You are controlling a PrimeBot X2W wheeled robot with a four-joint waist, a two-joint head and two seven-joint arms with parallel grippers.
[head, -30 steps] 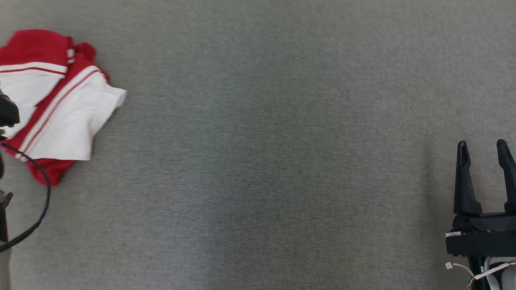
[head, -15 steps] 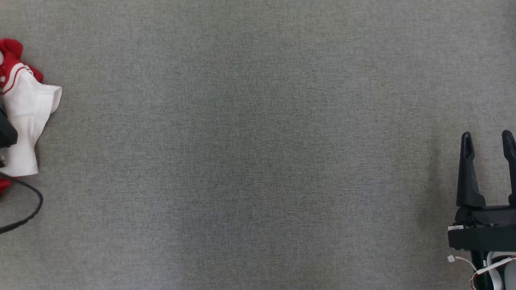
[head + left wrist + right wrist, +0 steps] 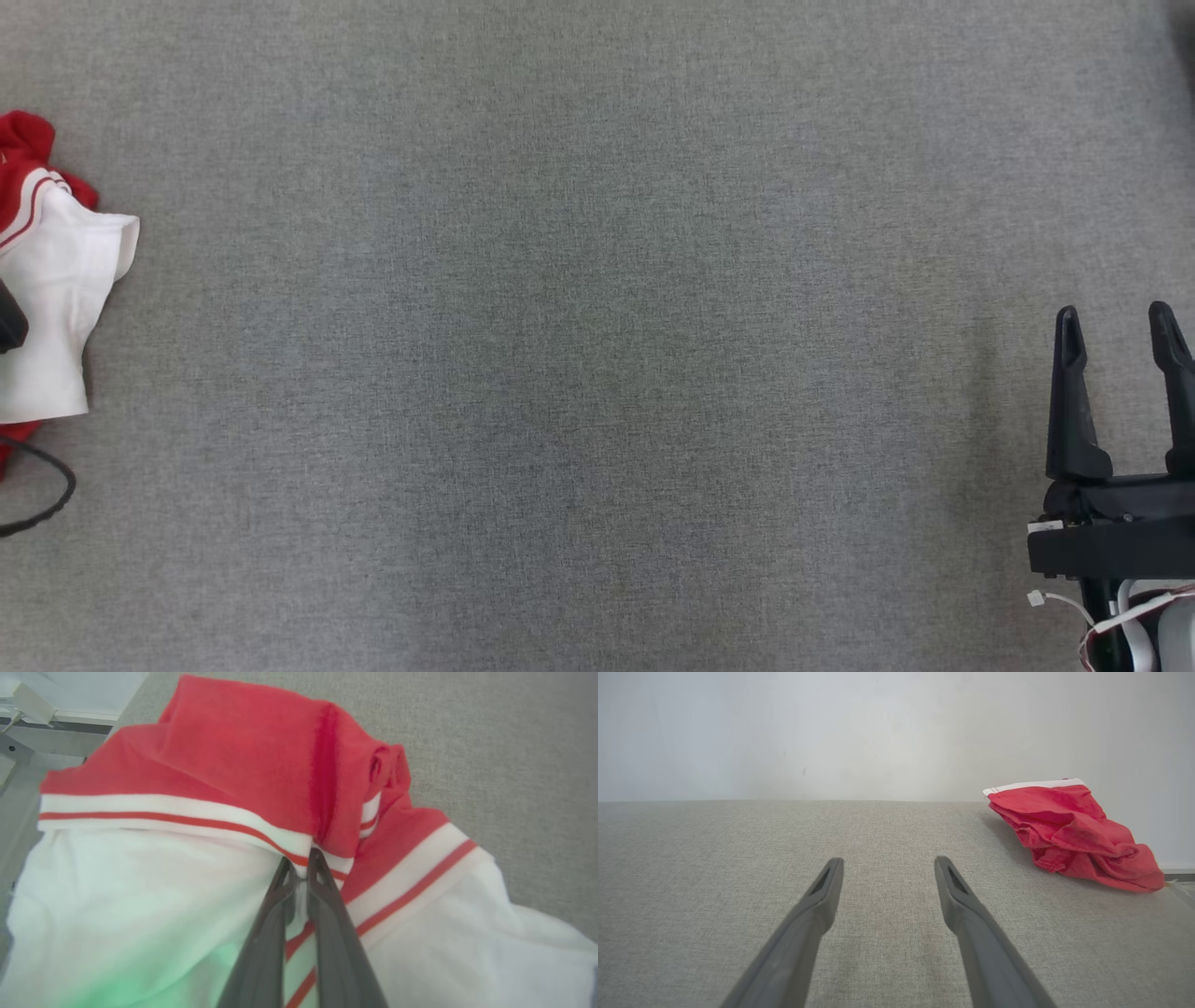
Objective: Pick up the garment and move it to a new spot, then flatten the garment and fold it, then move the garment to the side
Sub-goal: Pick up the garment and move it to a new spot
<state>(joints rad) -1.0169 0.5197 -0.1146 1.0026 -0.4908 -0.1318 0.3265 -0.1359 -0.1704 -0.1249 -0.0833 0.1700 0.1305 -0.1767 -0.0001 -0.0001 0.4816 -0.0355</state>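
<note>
Table: A big grey cloth-covered table [image 3: 597, 373] is stretching across the whole head view, and most of it is lying bare.
Garment: The red and white garment [image 3: 56, 280] is sitting in a crumpled heap at the far left edge of the table. In the head view the heap is running more up and down than side to side.
Right gripper: The right gripper [image 3: 1114, 317] is waiting at the lower right, well apart from the garment. Its two fingers are standing wide apart and are holding nothing.
Left gripper: The left gripper [image 3: 301, 858] is reaching right into the heap. Its fingers are squeezing almost together and are pinching a bit of cloth between the tips.
Pinch spot: The tips are biting where the white and red stripe band [image 3: 187, 816] is meeting a red fold, near the middle of the heap.
Cable: A thin black cable [image 3: 37, 504] is looping just below the garment.
Which way next: The left arm is the near one and it is already gripping, so I think it is getting ready to lift. The bare part of the table is lying to the right of the garment, so the carry is probably going that way.
</note>
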